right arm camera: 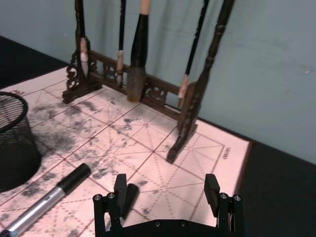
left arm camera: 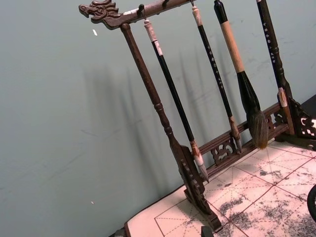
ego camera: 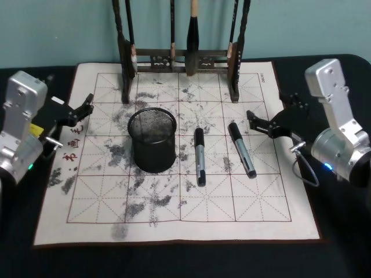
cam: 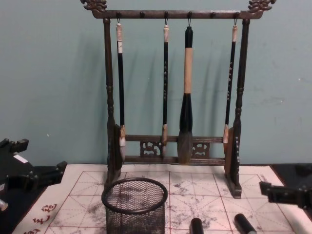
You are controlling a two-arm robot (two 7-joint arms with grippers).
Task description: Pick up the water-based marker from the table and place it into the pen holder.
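Black table [ego camera: 339,246] runs under everything. Most of it is covered by a pale calligraphy practice mat [ego camera: 232,202], ruled in a red grid and blotched with grey ink.

At the mat's far edge stands a dark wooden brush rack [ego camera: 174,57] with carved ends. Four brushes hang from its top bar; the thick brush [cam: 185,117] is third from the left in the chest view.

The left gripper [ego camera: 85,110] hovers at the mat's left edge, well apart from the task's things, its fingers spread with nothing between them. The right gripper [ego camera: 253,121] hovers over the right part of the mat, just to the right of the capped end of the right-hand marker [ego camera: 242,149]. In the right wrist view its two fingers stand wide apart and empty, with the mat showing between them.

The pen holder [ego camera: 153,155], a black wire-mesh cup with a solid round rim, stands upright left of the mat's centre, in front of the rack's left post.

Two markers lie flat on the mat to its right, each with a grey barrel and a black cap pointing toward the rack — which of them is the water-based one I cannot tell. The middle marker [ego camera: 199,156] lies near the holder without touching it. The right-hand marker lies farther right, slightly slanted, apart from the middle one.
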